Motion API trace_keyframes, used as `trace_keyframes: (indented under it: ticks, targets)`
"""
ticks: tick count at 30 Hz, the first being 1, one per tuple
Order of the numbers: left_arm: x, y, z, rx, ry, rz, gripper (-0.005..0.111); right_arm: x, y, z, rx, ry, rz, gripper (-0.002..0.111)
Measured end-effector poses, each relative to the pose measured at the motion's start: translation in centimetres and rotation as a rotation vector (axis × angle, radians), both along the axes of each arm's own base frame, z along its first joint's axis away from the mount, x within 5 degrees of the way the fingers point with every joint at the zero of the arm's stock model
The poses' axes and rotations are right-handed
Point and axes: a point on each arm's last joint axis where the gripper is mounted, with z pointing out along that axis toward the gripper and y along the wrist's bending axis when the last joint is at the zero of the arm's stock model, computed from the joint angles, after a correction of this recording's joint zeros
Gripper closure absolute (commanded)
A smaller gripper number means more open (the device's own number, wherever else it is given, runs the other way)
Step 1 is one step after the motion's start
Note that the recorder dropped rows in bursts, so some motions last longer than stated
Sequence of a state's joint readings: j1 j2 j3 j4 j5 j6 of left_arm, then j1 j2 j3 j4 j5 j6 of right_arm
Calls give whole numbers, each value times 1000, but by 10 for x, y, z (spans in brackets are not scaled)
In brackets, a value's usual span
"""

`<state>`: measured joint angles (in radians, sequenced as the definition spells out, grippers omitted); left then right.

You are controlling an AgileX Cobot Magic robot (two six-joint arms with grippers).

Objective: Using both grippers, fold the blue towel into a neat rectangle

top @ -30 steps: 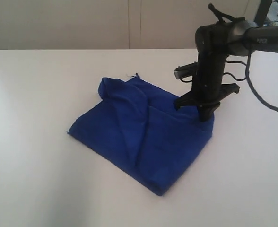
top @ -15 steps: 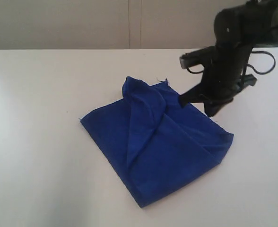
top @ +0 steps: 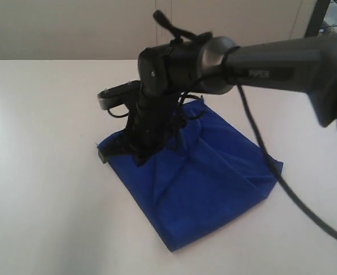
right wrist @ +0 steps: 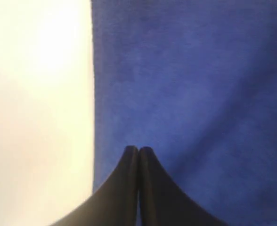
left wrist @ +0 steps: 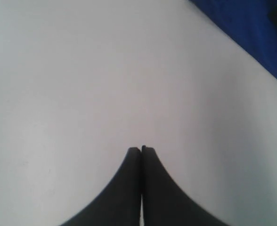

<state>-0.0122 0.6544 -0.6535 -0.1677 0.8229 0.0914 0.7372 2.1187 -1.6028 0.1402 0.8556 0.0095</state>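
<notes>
The blue towel [top: 214,177] lies folded and rumpled on the white table [top: 42,189], with a raised crease running down its middle. My right arm, lettered PIPER, reaches across from the right. Its gripper [top: 138,156] points down at the towel's left edge. In the right wrist view the right gripper [right wrist: 138,149] is shut, its fingertips over the towel [right wrist: 199,84] close to a straight edge, with no cloth seen between them. The left gripper [left wrist: 141,149] is shut over bare table, with only a corner of the towel [left wrist: 261,33] in its view. It is out of the exterior view.
The right arm's black cable [top: 277,177] hangs across the towel's right side. A pale wall [top: 100,28] runs behind the table's far edge. The white tabletop [left wrist: 82,84] spreads around the towel on all sides.
The towel was dragged a little to the right early on. The right gripper then swung from the towel's far right corner across to its left edge. The towel has lain still since.
</notes>
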Motion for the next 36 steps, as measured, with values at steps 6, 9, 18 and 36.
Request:
trace_keyframes:
  ticks: [6, 9, 18, 36]
  targets:
    - [0, 0, 0, 0, 0, 0, 107, 2, 10, -30, -28, 41, 8, 108]
    - [0, 0, 0, 0, 0, 0, 107, 4, 12, -34, -21, 35, 5, 108]
    - [0, 0, 0, 0, 0, 0, 107, 11, 18, -40, 23, 2, -48, 108]
    - [0, 0, 0, 0, 0, 0, 107, 43, 31, -55, 307, -150, -369, 108]
